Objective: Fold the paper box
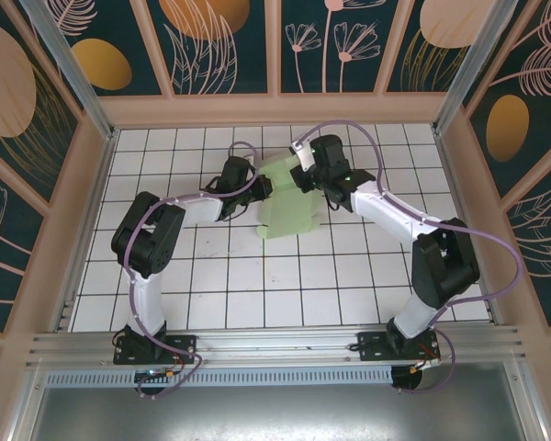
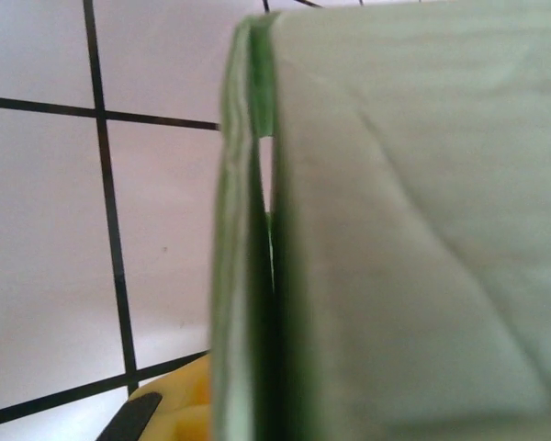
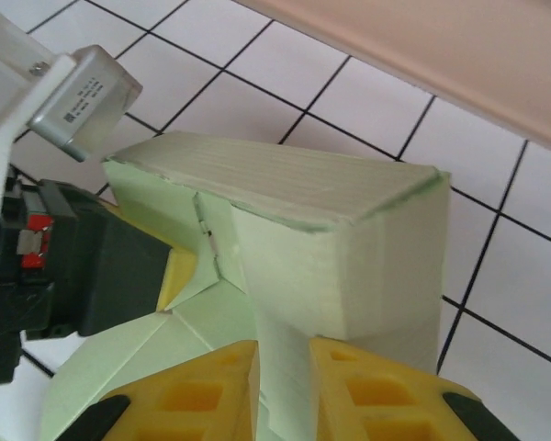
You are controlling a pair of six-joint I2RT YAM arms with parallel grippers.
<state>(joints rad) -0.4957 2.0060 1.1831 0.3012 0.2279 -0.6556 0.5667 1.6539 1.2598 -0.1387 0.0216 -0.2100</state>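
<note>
Closely seen from the right wrist, a silver-grey metal block on the left arm carries a label with rows of tiny dark print, too small to read. It sits on a white bracket.

The paper box lies at the far middle of the desk, between the two arms' tips. It is partly raised. From the right wrist, the pale mint-green card shows a flat ribbed top panel, a vertical side wall and creased flaps spreading low to the left.

The right pincer meets the box from the far right. Its yellow fingers are closing on a narrow green panel that runs down between them.

The left pincer meets the box from the left. One yellow finger touches a folded flap at the box's left corner. In the left wrist view the card stands right at the lens, a doubled edge with a thin slit beside a broad panel with a faint diagonal crease. A yellow finger with a black pad shows just left of that edge. This pincer is clenched on the card.

The desk is white and glossy, with a black grid of square tiles.
</note>
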